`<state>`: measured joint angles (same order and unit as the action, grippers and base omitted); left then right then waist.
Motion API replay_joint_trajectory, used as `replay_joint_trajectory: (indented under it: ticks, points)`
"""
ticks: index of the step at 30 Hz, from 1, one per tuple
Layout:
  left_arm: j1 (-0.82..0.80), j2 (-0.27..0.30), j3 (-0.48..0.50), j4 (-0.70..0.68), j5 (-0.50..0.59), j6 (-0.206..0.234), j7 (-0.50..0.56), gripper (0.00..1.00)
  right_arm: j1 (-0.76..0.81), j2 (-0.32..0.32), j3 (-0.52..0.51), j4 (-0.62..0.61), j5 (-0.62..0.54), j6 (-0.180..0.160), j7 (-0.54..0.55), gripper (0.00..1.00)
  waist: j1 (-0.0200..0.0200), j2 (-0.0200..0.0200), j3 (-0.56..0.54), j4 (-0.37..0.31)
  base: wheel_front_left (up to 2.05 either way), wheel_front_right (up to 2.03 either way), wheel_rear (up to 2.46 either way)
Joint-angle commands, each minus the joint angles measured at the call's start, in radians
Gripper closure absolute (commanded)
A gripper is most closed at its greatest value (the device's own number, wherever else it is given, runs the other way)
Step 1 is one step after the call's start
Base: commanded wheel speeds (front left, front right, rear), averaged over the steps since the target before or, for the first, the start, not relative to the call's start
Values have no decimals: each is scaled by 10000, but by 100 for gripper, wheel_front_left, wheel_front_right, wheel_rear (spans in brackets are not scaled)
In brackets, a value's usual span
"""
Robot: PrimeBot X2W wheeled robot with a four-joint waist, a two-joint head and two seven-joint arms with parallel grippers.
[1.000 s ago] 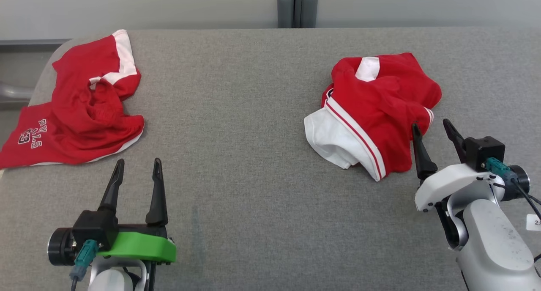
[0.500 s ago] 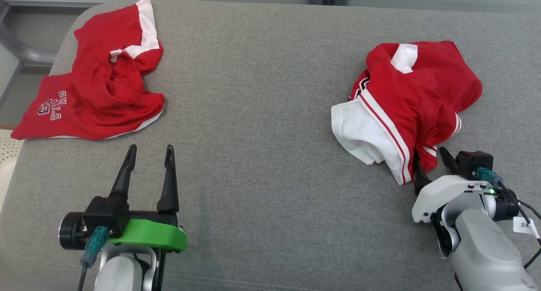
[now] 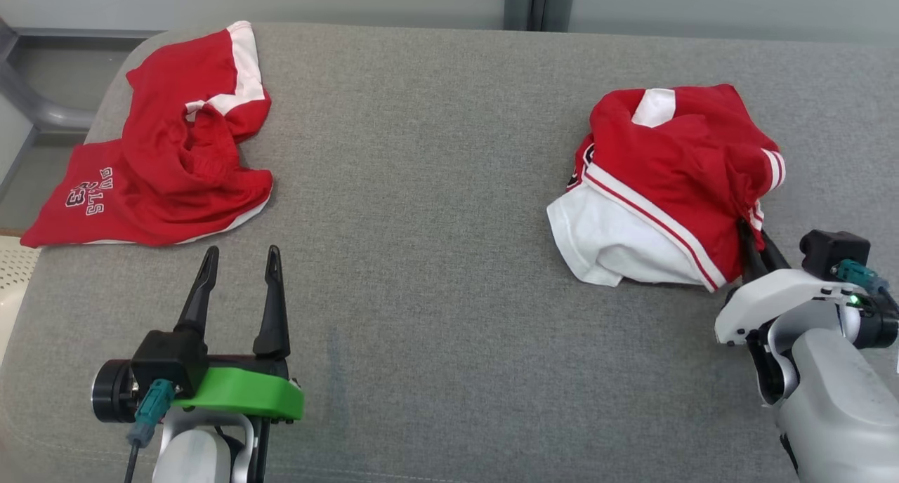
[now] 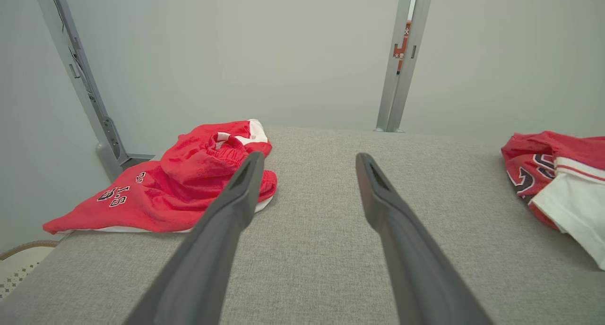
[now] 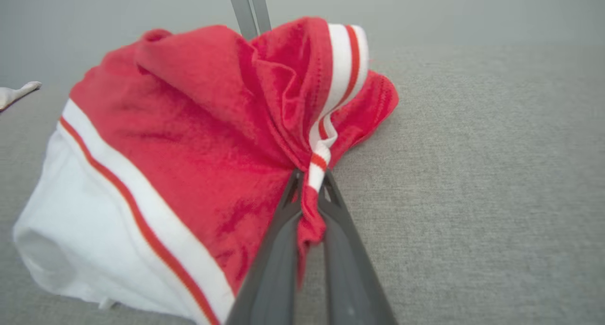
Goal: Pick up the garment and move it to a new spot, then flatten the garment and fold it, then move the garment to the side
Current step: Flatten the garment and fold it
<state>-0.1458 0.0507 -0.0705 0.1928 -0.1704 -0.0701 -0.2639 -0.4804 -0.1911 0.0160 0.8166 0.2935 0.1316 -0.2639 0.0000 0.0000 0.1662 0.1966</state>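
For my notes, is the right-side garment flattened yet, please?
No, crumpled: the garment lies bunched, its hem pinched by the right gripper.

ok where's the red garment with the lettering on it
In the head view the lettered red garment lies crumpled at the far left corner of the table, just beyond the open left tool.

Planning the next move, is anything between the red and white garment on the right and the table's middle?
Nothing visible. The right tool is shut on the striped hem of the garment; the grey table toward the middle is bare. The other red garment lies far left, the open left tool front left.
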Motion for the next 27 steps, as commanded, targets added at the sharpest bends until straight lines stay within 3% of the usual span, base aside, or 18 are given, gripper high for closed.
replay_joint_trajectory:
  ticks: [1, 6, 13, 20, 27]
  points:
    - [141, 0, 23, 4, 45, 56, -9, 0, 118, -90, -73, -321, -143, -17, -4, 100, 0, 0, -214, -92, 0, 0, 0]
    - [285, 0, -27, 9, -40, 81, -9, 0, 202, -172, -6, -1577, -455, -17, -6, 100, 0, 0, -472, -102, 0, 0, 0]
    - [394, 2, -131, -8, -173, 96, -9, 0, -61, 162, 975, -2793, -795, -17, 14, 100, 0, 0, -689, 186, 0, 0, 0]
    - [417, 2, -311, 93, -255, 110, -7, 0, -600, 704, 2759, -3062, -663, -17, 350, 100, 0, 0, -691, 722, 0, 0, 0]
    - [278, 3, -548, 159, -387, 185, -9, 0, -1032, 1107, 4948, -2474, -297, -16, 388, 100, 0, 0, -486, 1301, 0, 0, 0]
